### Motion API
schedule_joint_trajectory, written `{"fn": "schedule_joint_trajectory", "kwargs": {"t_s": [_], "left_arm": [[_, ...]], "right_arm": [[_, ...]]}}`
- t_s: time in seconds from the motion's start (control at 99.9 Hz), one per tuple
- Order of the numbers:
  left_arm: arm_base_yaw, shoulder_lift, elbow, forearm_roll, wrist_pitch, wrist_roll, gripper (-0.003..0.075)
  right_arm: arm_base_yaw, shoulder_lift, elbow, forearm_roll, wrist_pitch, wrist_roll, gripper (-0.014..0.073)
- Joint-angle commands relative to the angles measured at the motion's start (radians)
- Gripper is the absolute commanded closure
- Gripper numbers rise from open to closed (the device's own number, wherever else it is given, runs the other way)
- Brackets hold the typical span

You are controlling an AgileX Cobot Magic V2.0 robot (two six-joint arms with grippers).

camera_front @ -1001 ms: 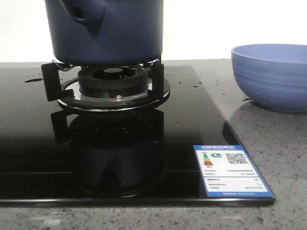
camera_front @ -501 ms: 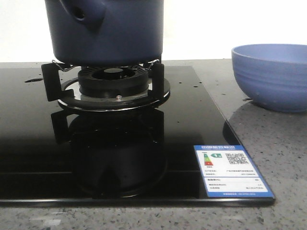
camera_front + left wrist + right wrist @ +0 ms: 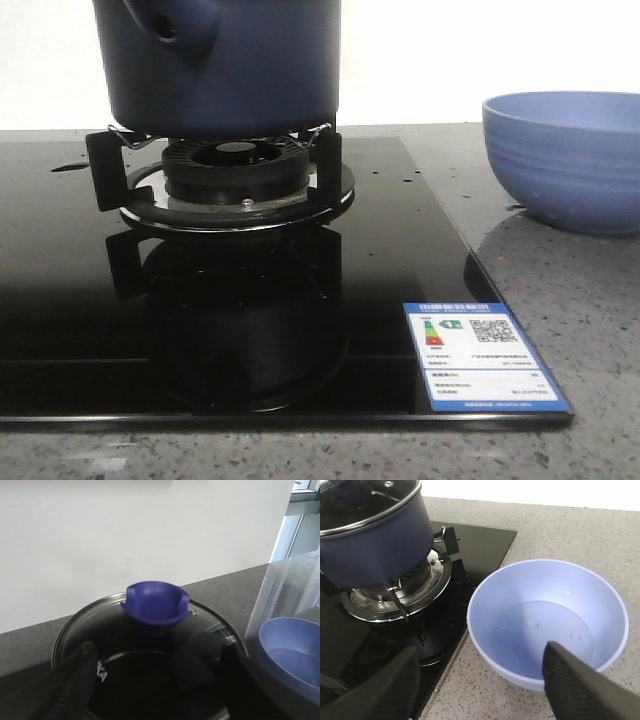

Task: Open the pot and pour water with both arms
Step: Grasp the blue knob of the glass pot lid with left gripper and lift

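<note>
Counter [image 3: 560, 290] | lidded pot [image 3: 225, 60] on burner [image 3: 235, 170] | bowl [image 3: 547, 625] holds water | both pincers spread, empty

One navy pot [image 3: 225, 65], one glass lid [image 3: 150, 645] with one blue knob [image 3: 156, 602], one periwinkle bowl [image 3: 547, 625], one burner [image 3: 237, 165], one energy label [image 3: 485, 357]. Pot-support prongs [image 3: 103, 165]: perhaps four, some hidden.

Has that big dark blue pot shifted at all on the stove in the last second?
No. The pot sits at the same spot over the burner, its handle stub unmoved.
</note>
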Motion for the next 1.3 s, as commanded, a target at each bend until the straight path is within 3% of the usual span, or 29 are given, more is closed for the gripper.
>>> {"fn": "schedule_joint_trajectory", "kwargs": {"t_s": [0.0,0.37,1.211,1.221,1.291], "left_arm": [[-0.009,0.055,-0.097,0.003,-0.077,0.001,0.0181],[-0.009,0.237,-0.271,0.018,-0.053,0.001,0.0174],[-0.011,0.361,-0.317,0.054,-0.049,0.001,0.0174],[-0.011,0.361,-0.317,0.077,-0.051,0.001,0.0328],[-0.011,0.361,-0.317,0.077,-0.051,0.001,0.0376]], "right_arm": [[0.001,0.007,-0.036,0.022,-0.072,-0.012,0.0123],[0.001,0.007,-0.036,0.022,-0.072,-0.012,0.0123],[0.001,0.007,-0.036,0.022,-0.070,-0.012,0.0123],[0.001,0.007,-0.036,0.022,-0.070,-0.012,0.0123],[0.001,0.007,-0.036,0.022,-0.070,-0.012,0.0123]]}}
